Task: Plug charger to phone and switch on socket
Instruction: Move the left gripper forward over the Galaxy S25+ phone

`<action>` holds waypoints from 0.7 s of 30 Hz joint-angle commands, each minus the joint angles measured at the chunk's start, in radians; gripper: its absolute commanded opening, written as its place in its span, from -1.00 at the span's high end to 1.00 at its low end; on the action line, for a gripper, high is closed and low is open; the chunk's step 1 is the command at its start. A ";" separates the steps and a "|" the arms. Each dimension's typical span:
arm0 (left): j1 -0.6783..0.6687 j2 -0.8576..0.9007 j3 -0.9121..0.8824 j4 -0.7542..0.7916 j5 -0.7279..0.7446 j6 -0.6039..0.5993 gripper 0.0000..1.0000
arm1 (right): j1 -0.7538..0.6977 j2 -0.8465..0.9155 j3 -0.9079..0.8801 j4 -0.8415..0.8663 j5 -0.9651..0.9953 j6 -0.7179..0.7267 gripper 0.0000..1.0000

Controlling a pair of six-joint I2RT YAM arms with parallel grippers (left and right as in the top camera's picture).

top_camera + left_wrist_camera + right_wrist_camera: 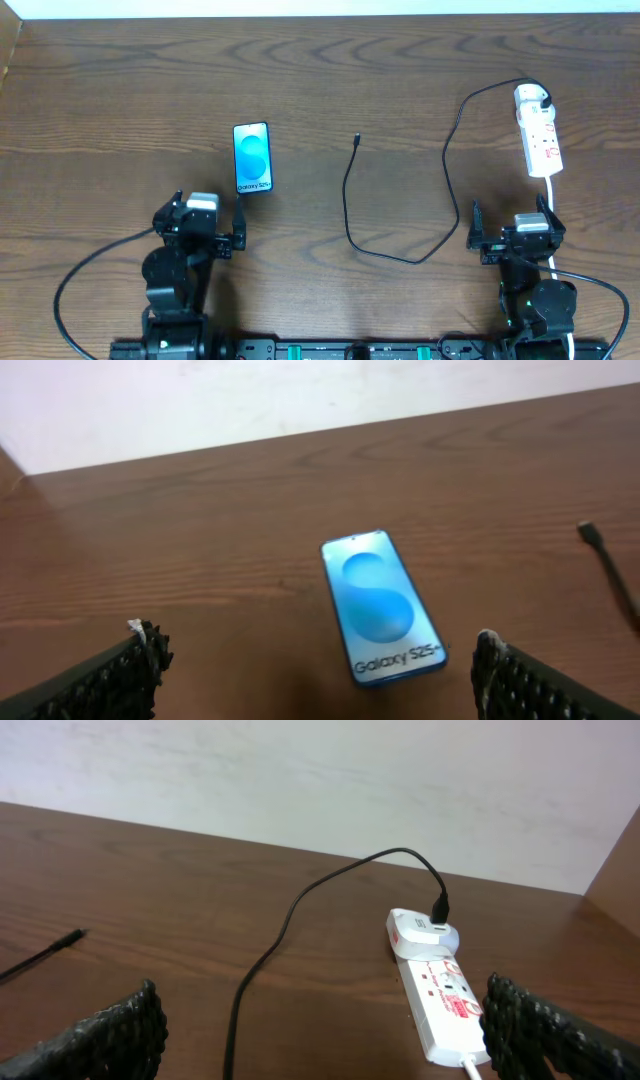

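The phone (252,158) lies flat on the wooden table, cyan screen up; it also shows in the left wrist view (382,605). The charger's black cable (452,190) snakes across the middle, its connector tip (356,139) free on the table right of the phone. Its white plug adapter (528,97) sits in the far end of the white socket strip (540,140). The adapter (422,933) and strip (448,1008) also show in the right wrist view. My left gripper (205,236) is open and empty, just in front of the phone. My right gripper (515,240) is open and empty, just in front of the strip.
The strip's white cord (553,195) runs toward me past the right gripper. A pale wall (320,780) borders the table's far edge. The cable tip shows at the right edge of the left wrist view (590,533).
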 commanded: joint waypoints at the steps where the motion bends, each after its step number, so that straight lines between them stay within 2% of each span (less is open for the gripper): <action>1: 0.004 0.098 0.093 0.004 0.072 -0.010 -0.96 | 0.007 -0.007 -0.005 -0.002 0.008 -0.007 -0.99; 9: 0.004 0.316 0.254 -0.043 0.099 -0.029 -0.96 | 0.007 -0.007 -0.005 -0.002 0.008 -0.007 -0.99; 21: 0.004 0.578 0.528 -0.243 0.177 -0.033 -0.96 | 0.007 -0.007 -0.005 -0.002 0.008 -0.007 -0.99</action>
